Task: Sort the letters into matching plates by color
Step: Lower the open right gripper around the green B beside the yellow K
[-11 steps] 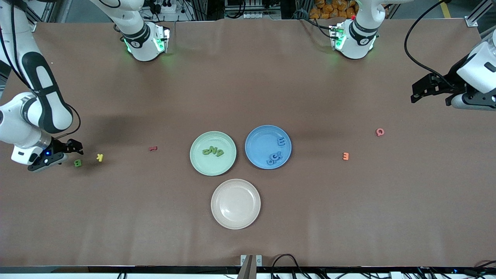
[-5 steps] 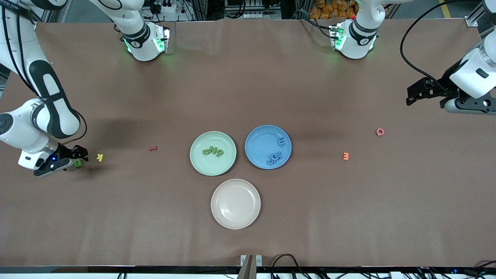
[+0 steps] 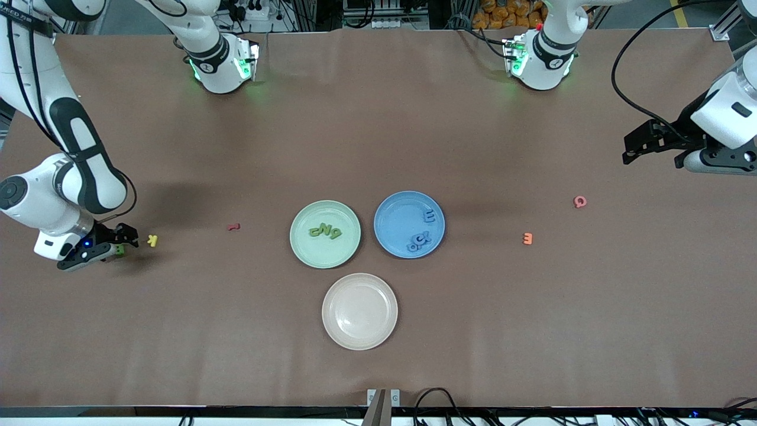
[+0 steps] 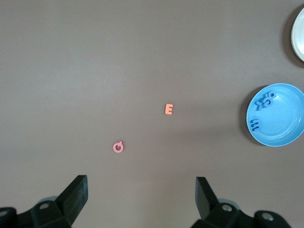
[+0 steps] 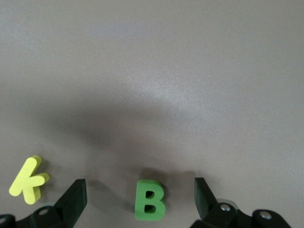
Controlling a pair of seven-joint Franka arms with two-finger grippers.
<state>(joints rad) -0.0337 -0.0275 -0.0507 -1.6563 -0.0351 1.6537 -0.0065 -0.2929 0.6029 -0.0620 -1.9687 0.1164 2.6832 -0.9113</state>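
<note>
Front view, read from the right arm's end of the table across: the right gripper is down at the table near that end's edge, fingers spread wide and holding nothing, with the green B lying flat between them. In the right wrist view the B sits about midway between the two fingers and touches neither. The yellow K lies just beside the gripper, toward the plates.

What could go wrong: if the jaws close off-centre, one pad would meet the B first and push or spin it on the smooth covering, so that it squirts out. The K looks close enough for a finger to knock it on the way up. A weak pinch on so small a piece could let it fall before it is over the green plate.

That plate, mid-table, holds three green letters; the blue plate beside it holds the blue letters, bunched so I cannot count them. A beige plate lies nearer the camera. A red letter, an orange E and a pink letter lie loose.

The left gripper waits in the air over the table's other end, jaws wide and empty.

Brown matte sheet covers the table; cables and frames line its edges.
</note>
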